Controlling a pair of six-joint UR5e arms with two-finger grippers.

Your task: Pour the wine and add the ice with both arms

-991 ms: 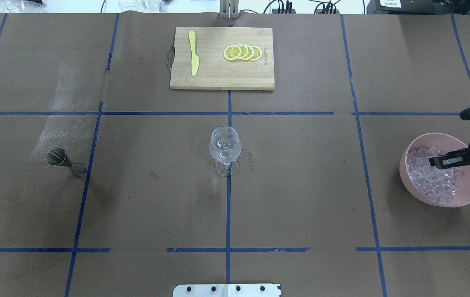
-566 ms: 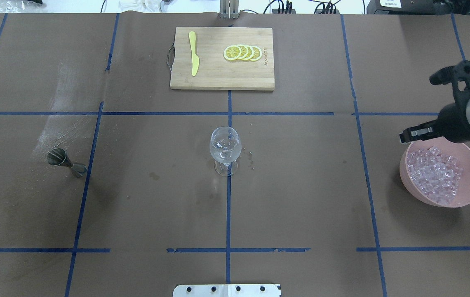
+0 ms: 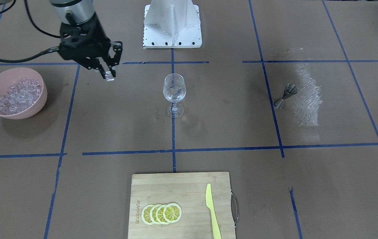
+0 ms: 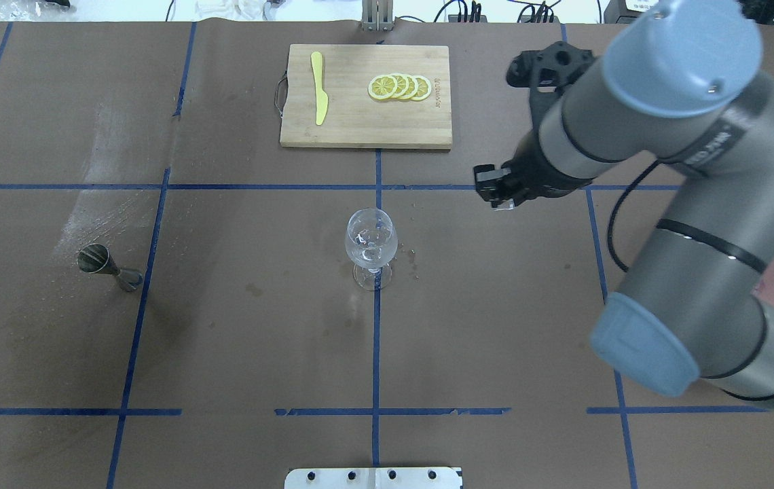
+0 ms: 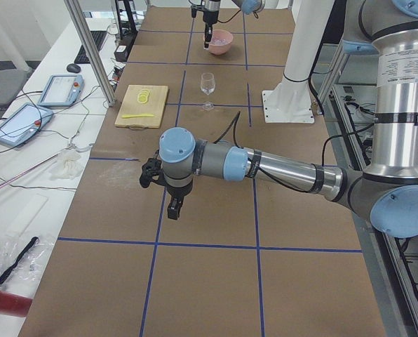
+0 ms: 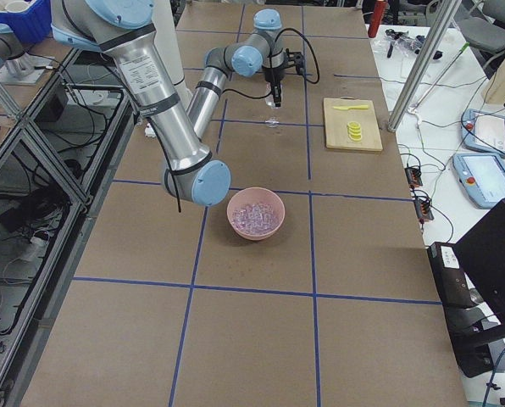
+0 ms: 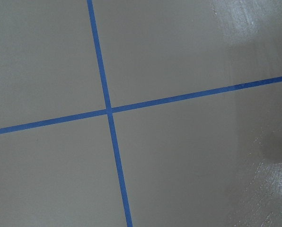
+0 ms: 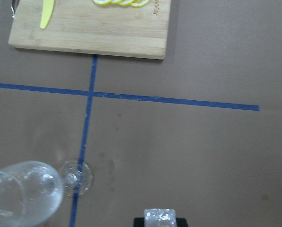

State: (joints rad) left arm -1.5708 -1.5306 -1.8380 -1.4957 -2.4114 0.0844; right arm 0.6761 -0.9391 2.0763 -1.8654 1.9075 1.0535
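Right gripper (image 3: 109, 75) clamped on one ice cube (image 8: 160, 215), in the air between bowl (image 3: 26, 112) and glass (image 3: 174, 87). Slick cube could slip out or miss the narrow rim. Left gripper (image 5: 173, 209): empty, can't tell if open or closed.

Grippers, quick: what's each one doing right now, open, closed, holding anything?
Right gripper: closed on an ice cube.
Left gripper: shows only in the side view, holding nothing, cannot tell if open or closed.
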